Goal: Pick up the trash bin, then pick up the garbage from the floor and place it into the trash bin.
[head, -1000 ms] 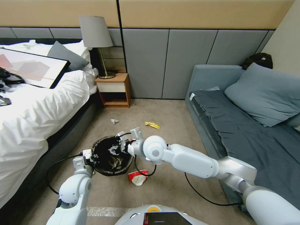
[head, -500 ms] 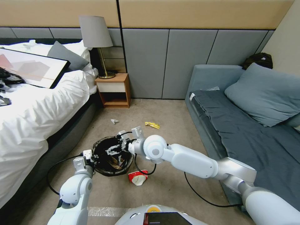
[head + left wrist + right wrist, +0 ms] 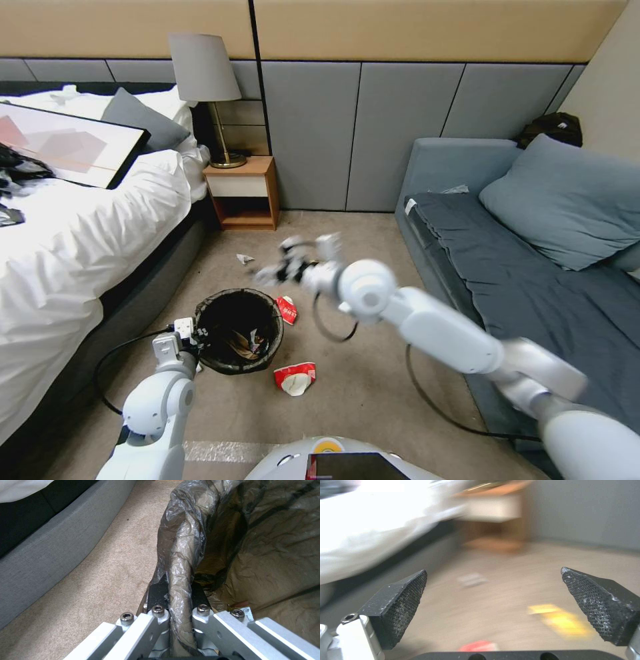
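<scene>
The trash bin (image 3: 239, 330), lined with a dark bag, stands on the carpet beside the bed, with crumpled wrappers (image 3: 248, 343) inside it. My left gripper (image 3: 191, 333) is shut on the bin's bagged rim (image 3: 180, 555), one finger on each side of it. My right gripper (image 3: 268, 274) hovers over the floor beyond the bin, open and holding nothing (image 3: 494, 571). Garbage lies around: a red-and-white wrapper (image 3: 294, 377) near the bin's front, a small red one (image 3: 287, 309) beside it, a white scrap (image 3: 245, 259) farther off, and a yellow wrapper (image 3: 561, 621).
The bed (image 3: 80, 240) with white bedding borders the left. A wooden nightstand (image 3: 243, 193) with a lamp stands at the wall. A grey sofa (image 3: 533, 267) runs along the right. Black cables (image 3: 113, 360) trail from both arms over the carpet.
My right gripper let a wrapper go into the bin, then lifted out and swung away toward the far floor. The small red wrapper beside the bin has come into sight.
</scene>
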